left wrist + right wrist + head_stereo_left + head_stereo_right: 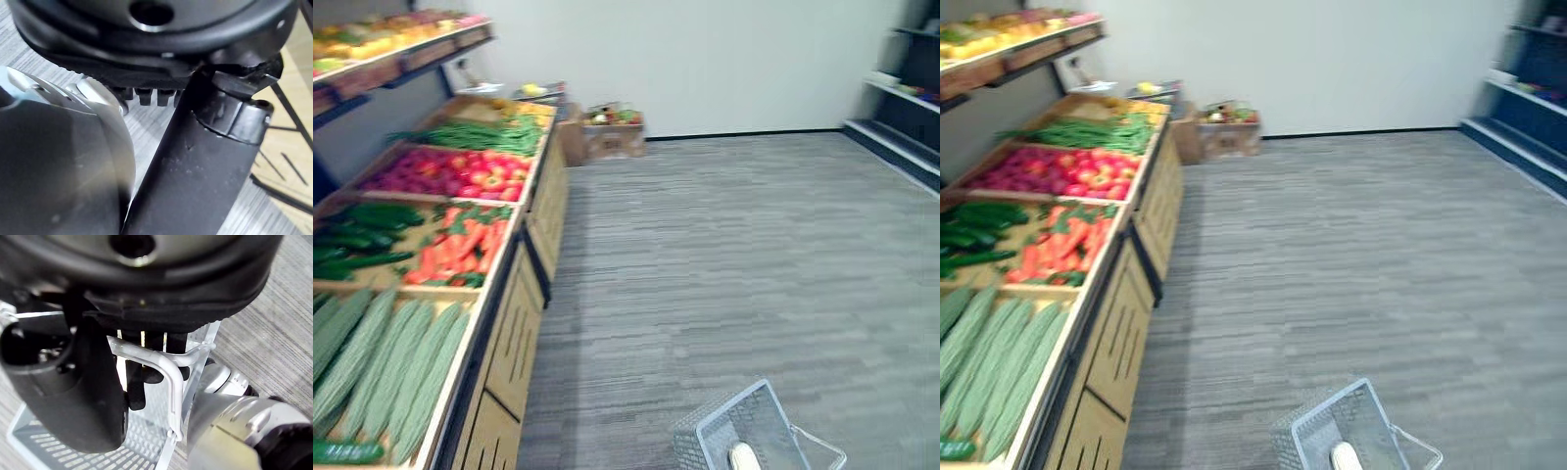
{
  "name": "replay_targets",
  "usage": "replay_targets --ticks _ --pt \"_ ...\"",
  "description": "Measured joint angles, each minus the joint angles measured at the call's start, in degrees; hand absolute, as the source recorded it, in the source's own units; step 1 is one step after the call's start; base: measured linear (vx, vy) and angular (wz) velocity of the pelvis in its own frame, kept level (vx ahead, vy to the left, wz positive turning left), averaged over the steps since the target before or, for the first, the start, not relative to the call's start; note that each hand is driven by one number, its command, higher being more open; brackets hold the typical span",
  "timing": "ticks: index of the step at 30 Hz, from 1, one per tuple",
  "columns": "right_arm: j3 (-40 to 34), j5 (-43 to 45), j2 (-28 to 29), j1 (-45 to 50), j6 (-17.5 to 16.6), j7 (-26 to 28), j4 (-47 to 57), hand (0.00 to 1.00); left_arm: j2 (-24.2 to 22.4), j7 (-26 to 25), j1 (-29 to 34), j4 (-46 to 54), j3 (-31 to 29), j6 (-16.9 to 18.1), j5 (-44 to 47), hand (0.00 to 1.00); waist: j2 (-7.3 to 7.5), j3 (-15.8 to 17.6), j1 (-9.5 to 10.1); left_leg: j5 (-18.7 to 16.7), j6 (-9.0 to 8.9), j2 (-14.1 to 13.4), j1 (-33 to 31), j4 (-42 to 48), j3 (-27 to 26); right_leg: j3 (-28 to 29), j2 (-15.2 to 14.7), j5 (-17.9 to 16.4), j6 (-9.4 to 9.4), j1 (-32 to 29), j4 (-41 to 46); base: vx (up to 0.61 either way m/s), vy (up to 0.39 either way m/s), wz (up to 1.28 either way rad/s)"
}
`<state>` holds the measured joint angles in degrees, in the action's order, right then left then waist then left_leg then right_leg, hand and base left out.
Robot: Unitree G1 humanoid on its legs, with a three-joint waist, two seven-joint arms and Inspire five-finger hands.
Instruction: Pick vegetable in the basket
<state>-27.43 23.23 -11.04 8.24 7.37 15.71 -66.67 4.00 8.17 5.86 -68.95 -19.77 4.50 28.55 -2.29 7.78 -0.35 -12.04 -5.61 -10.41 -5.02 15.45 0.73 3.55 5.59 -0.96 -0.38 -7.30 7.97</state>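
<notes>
A mesh basket (729, 406). One wooden produce stand (514, 333) carries six heaps, one of each kind: pale green gourds (382, 362), roughly five of them, then dark cucumbers (362, 230), carrots (460, 250), red fruits (460, 174), green beans (489, 132) and yellow produce (530, 110), each too many to count. Two cardboard boxes (607, 137) sit by the wall.

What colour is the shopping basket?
Pale blue-grey mesh basket with a white handle, clearest in the right wrist view.
</notes>
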Motion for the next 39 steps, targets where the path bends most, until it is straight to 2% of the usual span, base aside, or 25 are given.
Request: replay_targets --ticks 1,2,3,5,8,11,12,18,22,27,30,34,39 --pt "0.01 0.50 0.14 0.06 0.53 -0.31 0.13 0.00 -0.30 0.27 0.15 0.05 -0.05 0.16 -0.34 1.00 -0.02 -0.27 0.10 0.11 0.15 -0.32 -0.13 -0.03 -1.10 -0.06 -0.09 -0.49 -0.04 -1.20 2.22 0.00 0.084 -0.59" --pt "0.38 2.44 1.12 1.50 1.23 -0.38 0.21 0.00 0.41 1.06 -0.22 0.28 -0.26 0.41 -1.22 1.00 1.76 -0.25 -0.73 0.29 0.25 1.00 0.13 -0.27 -2.05 0.30 -2.00 -3.74 -0.23 -2.61 8.80 0.02 0.053 -0.22" --pt "0.36 4.11 1.61 2.71 1.15 -0.81 0.07 0.00 0.82 1.17 -0.85 0.55 -0.08 0.53 -1.83 1.00 2.67 -0.28 -0.97 0.65 0.28 1.83 0.27 -0.29 -2.02 0.45 -2.64 -5.34 0.02 -2.33 8.55 0.01 0.064 -0.04" --pt "-0.22 6.57 2.25 4.93 0.29 -0.89 1.17 0.00 -0.04 1.44 -0.93 0.76 0.85 1.10 -2.19 1.00 2.29 -1.17 -1.16 1.08 0.36 2.37 0.74 -2.96 -3.07 0.52 -3.58 -4.92 1.26 -2.86 6.76 0.03 0.045 -0.13" --pt "-0.57 6.61 3.10 5.23 -0.86 -0.89 1.29 0.00 -0.09 1.68 -1.22 0.80 1.09 1.21 -2.16 1.00 1.89 -1.37 -1.27 3.81 0.36 2.60 1.14 -5.12 -4.14 0.74 -3.96 -4.71 1.60 -3.49 6.39 0.09 0.045 -0.09" --pt "-0.61 5.63 4.36 5.23 -1.08 -0.69 2.81 0.00 -0.10 1.63 -2.33 1.35 1.09 1.44 -1.44 1.00 2.17 -1.55 -1.24 4.91 0.25 2.75 0.99 -6.44 -4.28 0.24 -4.40 -4.42 2.03 -3.59 4.83 0.11 0.037 0.07" --pt "2.12 4.01 5.97 1.17 1.17 -0.36 3.39 0.00 -0.46 0.98 -6.60 2.33 1.10 1.83 0.24 1.00 4.70 -2.51 1.62 4.03 0.12 2.03 -1.72 -5.14 -3.35 -2.23 -4.49 -0.36 2.64 -0.50 -4.15 0.03 0.007 0.03" --pt "2.14 4.02 6.21 1.15 1.11 -0.85 3.44 0.00 -0.53 0.92 -6.19 2.33 0.80 1.84 0.20 1.00 4.69 -2.53 1.67 4.02 0.12 2.11 -1.65 -5.35 -3.32 -2.64 -4.51 -0.36 2.64 -0.31 -4.35 0.00 0.000 0.02" --pt "3.38 4.50 6.47 1.16 0.49 -2.85 3.06 0.00 -1.15 0.32 -5.12 2.43 0.30 1.97 -0.05 1.00 4.56 -2.65 1.68 4.04 0.12 2.28 0.64 -6.32 -2.87 -3.62 -4.66 -0.28 2.52 2.50 -5.72 0.02 0.012 0.10" --pt "4.38 4.68 6.68 1.16 -2.29 -5.70 1.97 0.00 -1.92 -1.32 -2.15 2.23 0.36 2.49 -2.25 1.00 3.09 -5.02 1.71 5.54 0.38 3.01 4.50 -10.41 -2.82 -5.05 -5.41 -0.14 2.32 5.89 -7.88 0.02 0.030 0.11" --pt "3.84 4.33 6.71 0.51 -4.05 -6.75 0.50 0.00 -2.02 -2.92 -0.87 0.87 1.11 2.32 -2.27 1.00 2.61 -5.36 1.97 6.28 0.36 3.21 6.03 -12.04 -2.80 -5.41 -5.50 -0.13 2.31 6.80 -8.14 0.01 0.011 0.02" --pt "3.77 4.32 6.66 0.18 -4.67 -6.93 0.49 0.00 -1.40 -3.02 -0.38 0.02 1.55 2.08 -2.13 1.00 2.81 -5.24 1.97 6.78 0.41 3.55 6.34 -12.53 -2.79 -5.43 -5.55 -0.01 2.17 6.81 -8.02 -0.03 0.015 0.00" --pt "3.80 4.23 6.80 -0.84 -4.72 -6.99 -0.02 0.00 -0.28 -2.73 -0.67 0.26 3.78 1.95 -2.13 1.00 3.85 -4.51 1.88 6.43 0.91 3.83 5.83 -11.18 -3.16 -4.92 -5.80 -0.83 2.22 5.40 -5.40 -0.06 0.014 -0.06"
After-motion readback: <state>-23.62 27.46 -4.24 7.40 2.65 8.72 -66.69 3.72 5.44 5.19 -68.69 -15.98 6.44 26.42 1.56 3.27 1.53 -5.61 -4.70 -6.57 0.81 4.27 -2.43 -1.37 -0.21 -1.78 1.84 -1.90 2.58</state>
